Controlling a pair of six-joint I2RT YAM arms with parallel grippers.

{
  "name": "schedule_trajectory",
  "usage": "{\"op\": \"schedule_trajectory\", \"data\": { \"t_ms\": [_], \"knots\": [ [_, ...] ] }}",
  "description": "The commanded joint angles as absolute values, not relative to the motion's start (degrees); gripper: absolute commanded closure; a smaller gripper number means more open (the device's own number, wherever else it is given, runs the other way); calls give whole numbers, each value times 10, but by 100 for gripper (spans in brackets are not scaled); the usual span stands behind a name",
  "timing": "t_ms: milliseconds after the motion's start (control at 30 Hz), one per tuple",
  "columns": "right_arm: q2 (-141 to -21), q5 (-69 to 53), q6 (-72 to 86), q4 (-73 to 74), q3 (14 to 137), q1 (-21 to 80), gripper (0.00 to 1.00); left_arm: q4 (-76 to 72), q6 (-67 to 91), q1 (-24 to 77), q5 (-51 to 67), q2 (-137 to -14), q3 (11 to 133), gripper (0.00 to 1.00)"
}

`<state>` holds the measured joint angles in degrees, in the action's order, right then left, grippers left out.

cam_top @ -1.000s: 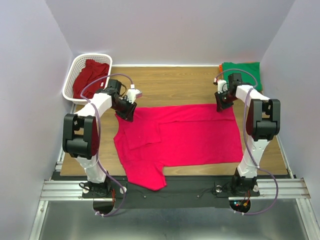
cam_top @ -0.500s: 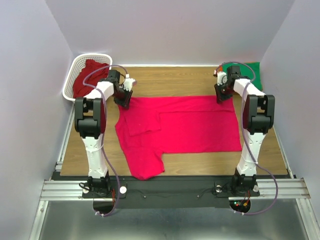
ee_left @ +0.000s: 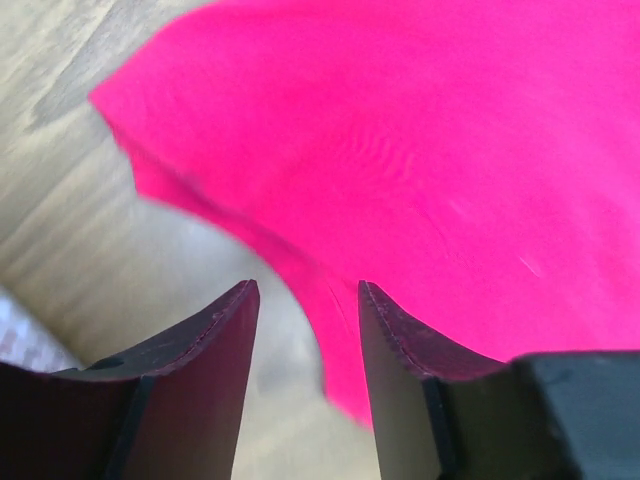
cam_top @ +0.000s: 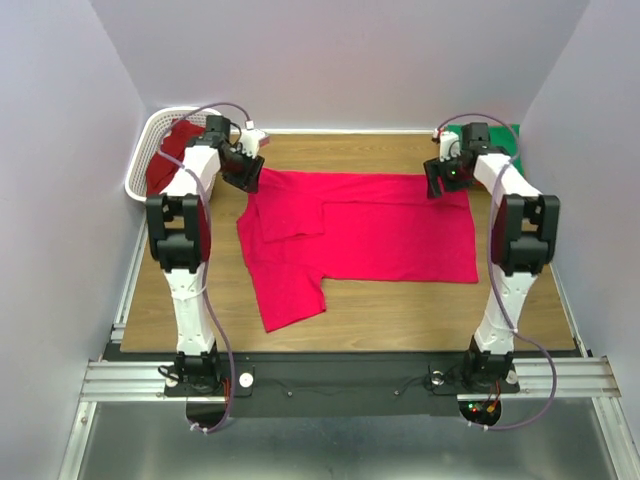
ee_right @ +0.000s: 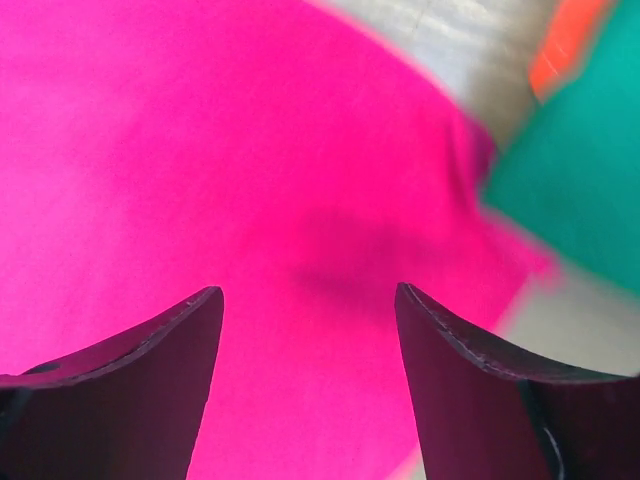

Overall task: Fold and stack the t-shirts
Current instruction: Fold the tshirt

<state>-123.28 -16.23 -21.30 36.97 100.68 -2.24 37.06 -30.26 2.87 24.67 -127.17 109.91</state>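
At table centre: the bright pink-red t-shirt [cam_top: 370,225] lies spread flat on the wooden table [cam_top: 350,150], its long side running left to right. 1 part reaches down toward the lower left of the top view.
Fold on the shirt: a smaller flap of the same cloth lies on its upper-left part.
Left gripper [cam_top: 245,170]: at the shirt's upper-left corner, close to the basket. In the left wrist view its 2 fingers [ee_left: 215,340] stand apart with bare wood between them. The cloth's edge passes just ahead of the right-hand finger, and nothing is grasped.
Right gripper [cam_top: 438,182]: over the shirt's upper-right corner. In the right wrist view its fingers [ee_right: 150,350] are spread wide above pink cloth, released and holding nothing.
Basket [cam_top: 140,165]: white lattice, upper left of the top view, with the darker crimson t-shirt [cam_top: 160,172] inside, partly hidden by the left arm.
Upper right corner of the table: the green t-shirt [cam_top: 508,138] lies just beyond the right gripper. A strip of the orange t-shirt [ee_right: 565,45] shows beside it in the right wrist view.
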Motion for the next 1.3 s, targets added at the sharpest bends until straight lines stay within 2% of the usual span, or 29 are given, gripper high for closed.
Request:
{"op": "schedule_trajectory", "data": {
  "t_ms": [0,100,133,300,333,500,700,967,1267],
  "knots": [
    [-1057,-179,-292,380,922,-25,26,400,-379,25,307,-1071,999,43],
    [-976,-164,-342,412,830,-25,35,406,-436,25,314,-973,903,43],
    [-960,-160,-369,419,810,-25,42,406,-465,25,313,-955,844,44],
    [-876,-114,-442,446,669,-25,54,423,-521,26,306,-882,723,48],
    [-853,-107,-465,446,623,-25,54,424,-524,26,306,-876,702,48],
    [-814,-68,-511,447,543,-25,54,421,-533,26,304,-853,660,48],
    [-838,-60,-533,441,531,-25,55,416,-539,26,308,-859,639,48],
    [-838,-48,-549,440,506,-25,60,417,-553,27,295,-865,625,48],
    [-838,-40,-559,411,463,-25,60,423,-555,27,300,-866,625,48]
  ]
}}
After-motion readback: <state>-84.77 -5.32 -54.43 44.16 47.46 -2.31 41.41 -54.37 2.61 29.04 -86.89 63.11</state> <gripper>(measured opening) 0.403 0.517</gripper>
